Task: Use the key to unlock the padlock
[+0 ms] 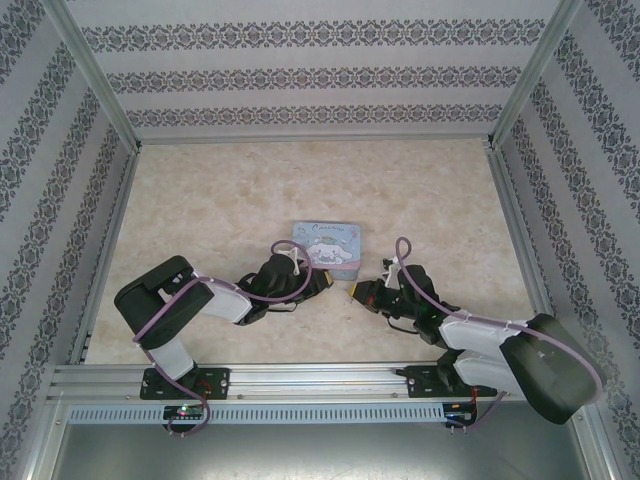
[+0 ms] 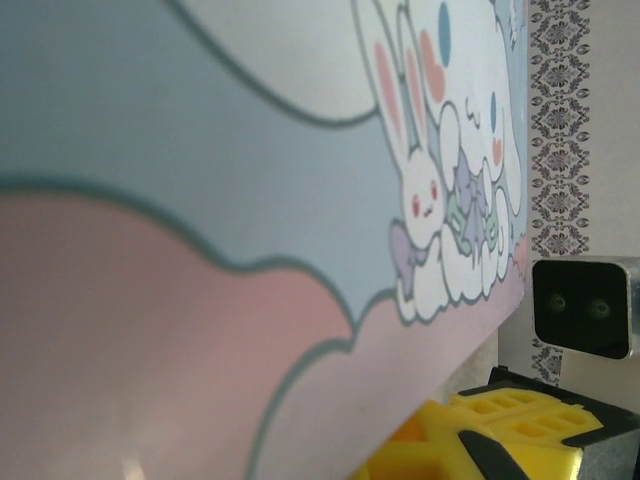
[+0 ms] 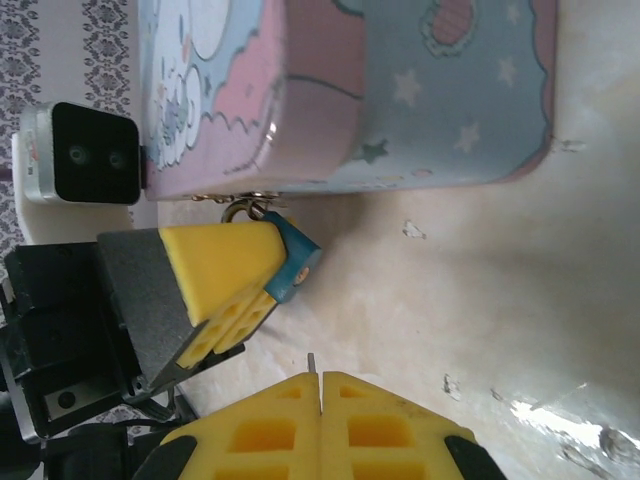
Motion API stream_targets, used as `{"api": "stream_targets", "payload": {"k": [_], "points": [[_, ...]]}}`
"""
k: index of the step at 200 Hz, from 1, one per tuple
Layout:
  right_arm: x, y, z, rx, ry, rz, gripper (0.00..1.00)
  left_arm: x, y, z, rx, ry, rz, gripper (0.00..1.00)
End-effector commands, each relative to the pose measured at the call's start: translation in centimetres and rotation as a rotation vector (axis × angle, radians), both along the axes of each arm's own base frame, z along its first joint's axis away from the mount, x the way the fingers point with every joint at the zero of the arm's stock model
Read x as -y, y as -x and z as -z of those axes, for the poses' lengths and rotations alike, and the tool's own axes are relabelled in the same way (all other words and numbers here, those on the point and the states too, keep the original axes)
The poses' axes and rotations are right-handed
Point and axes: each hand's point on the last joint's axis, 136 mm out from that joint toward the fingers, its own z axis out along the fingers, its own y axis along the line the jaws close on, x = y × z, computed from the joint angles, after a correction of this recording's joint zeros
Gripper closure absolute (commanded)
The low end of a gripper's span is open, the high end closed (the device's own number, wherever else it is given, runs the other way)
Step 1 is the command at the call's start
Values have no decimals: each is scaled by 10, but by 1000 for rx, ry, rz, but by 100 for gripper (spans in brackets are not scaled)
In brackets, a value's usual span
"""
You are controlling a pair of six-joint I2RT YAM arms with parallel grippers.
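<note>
In the right wrist view the small blue-teal padlock (image 3: pixel 292 264) hangs just below the tin's edge. Its silvery shackle (image 3: pixel 243 209) is hooked at the tin's clasp. My left gripper (image 1: pixel 326 279) is shut on the padlock, and its yellow fingers (image 3: pixel 215 262) cover most of the body. My right gripper (image 3: pixel 320 378) is shut on the key (image 3: pixel 311 364). Only the key's thin dark tip shows beyond the pads, pointing at the padlock with a short gap between them. The right gripper (image 1: pixel 358 292) faces the left one across that gap.
The pale blue cartoon tin (image 1: pixel 328 245) lies on the marble tabletop (image 1: pixel 230 200) just beyond both grippers, and its lid (image 2: pixel 250 200) is very close to the left wrist camera. Patterned walls and metal rails enclose the table.
</note>
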Motion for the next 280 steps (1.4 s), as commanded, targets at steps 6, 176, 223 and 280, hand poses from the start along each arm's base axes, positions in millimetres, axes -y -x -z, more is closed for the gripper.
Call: {"api": "stream_targets", "payload": {"k": [6,176,223,280], "points": [[-12,-4,-15,58,-28,-41,100,12,-7,-31,44,102,31,100],[-16,-10,-11,24,-78,-63,100,6,-11,-54,41,222,-4,100],[-10,-17,-20,45,-91,2,100,3,-17,-66,11,283,-61,100],[1,-25,-29,47,-121,110,100,-3,-21,-71,-35,351,-138,100]]}}
